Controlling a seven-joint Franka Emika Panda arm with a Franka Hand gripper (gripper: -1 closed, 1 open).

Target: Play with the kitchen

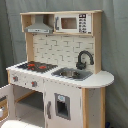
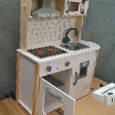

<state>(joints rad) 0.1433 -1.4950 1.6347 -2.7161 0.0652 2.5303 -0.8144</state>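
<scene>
Against a grey-green curtain [image 1: 12,30] we see the kitchen [image 1: 60,70], a tall toy unit in white and light wood, standing upright in both exterior views. Up top sits a grey hood [image 1: 39,27] beside a small built-in microwave [image 1: 72,23]. Below them runs a white tiled back [image 1: 60,50]. On its counter we find the black hob [image 1: 36,66] with red rings, and beside it the sink [image 1: 71,74] with a black curved faucet [image 1: 84,59] rising at its rim. Two knobs [image 2: 57,66] sit on the front panel under the hob.

Under the hob, the oven door [image 2: 55,96] with its window hangs open, swung sideways and outward in the second exterior view; in the first exterior view we catch only its edge at the lower left. The cupboard door [image 1: 61,106] under the sink is closed.

At the second exterior view's right edge we see the tool [image 2: 110,93], a white and dark shape low over the wooden surface [image 2: 96,110]. It lies near the kitchen's lower corner on the sink side, apart from it and touching none of its parts, below counter height. Whether its fingers are apart or together we cannot tell. The first exterior view does not show the tool.
</scene>
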